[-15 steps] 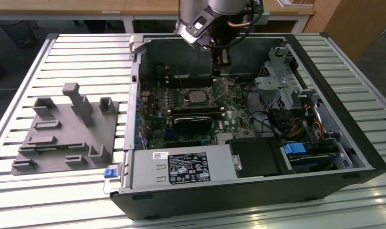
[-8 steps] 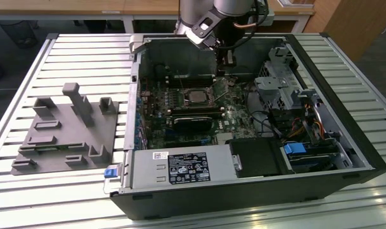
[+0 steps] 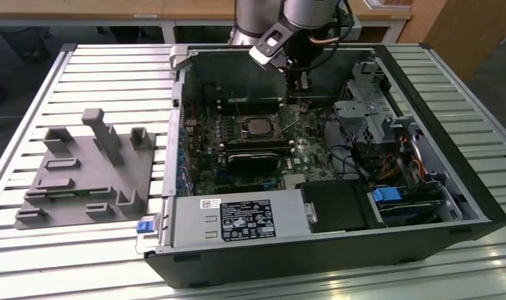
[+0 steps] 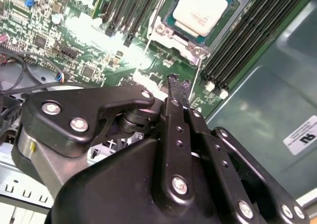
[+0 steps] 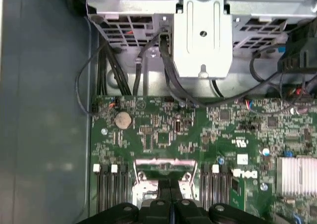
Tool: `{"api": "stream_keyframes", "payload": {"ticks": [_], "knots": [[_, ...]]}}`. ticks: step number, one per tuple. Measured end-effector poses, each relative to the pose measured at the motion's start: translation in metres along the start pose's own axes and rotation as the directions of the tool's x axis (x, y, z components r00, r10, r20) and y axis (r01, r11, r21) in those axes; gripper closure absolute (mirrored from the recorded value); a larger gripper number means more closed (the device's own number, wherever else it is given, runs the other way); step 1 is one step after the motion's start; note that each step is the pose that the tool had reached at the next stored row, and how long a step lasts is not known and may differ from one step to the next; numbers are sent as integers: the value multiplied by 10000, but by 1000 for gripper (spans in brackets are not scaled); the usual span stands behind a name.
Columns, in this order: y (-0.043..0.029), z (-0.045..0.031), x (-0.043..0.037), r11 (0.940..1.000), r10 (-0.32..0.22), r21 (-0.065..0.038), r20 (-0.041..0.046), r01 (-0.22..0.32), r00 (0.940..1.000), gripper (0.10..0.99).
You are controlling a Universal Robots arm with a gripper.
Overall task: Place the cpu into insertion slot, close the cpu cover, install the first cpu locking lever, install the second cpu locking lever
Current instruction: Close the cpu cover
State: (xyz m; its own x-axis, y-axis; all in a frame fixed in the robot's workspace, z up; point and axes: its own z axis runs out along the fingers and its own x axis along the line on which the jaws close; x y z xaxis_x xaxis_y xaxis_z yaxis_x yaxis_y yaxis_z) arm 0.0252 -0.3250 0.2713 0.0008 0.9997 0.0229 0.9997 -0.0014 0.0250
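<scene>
We see an open computer case on a slatted table, power supply inside, grey fixture beside.

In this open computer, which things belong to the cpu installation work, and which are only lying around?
Belonging to the job:
- cpu, sitting in its socket
- cpu cover, the silvery frame around it
- hand, close to the socket

Only lying around:
- grey holder tray, outside the case
- power supply
- coin battery
- drive cage

The cpu, a pale silver-tan square, lies flat in the socket; the silvery cover frames it.
</scene>
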Motion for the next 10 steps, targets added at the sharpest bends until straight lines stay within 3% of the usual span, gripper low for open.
{"api": "stream_keyframes", "payload": {"ticks": [6,10], "knots": [[49,40,-1,9998,-203,-1,-3,203,9998,961],[119,71,-2,9998,-215,-1,-4,215,9998,961]]}}
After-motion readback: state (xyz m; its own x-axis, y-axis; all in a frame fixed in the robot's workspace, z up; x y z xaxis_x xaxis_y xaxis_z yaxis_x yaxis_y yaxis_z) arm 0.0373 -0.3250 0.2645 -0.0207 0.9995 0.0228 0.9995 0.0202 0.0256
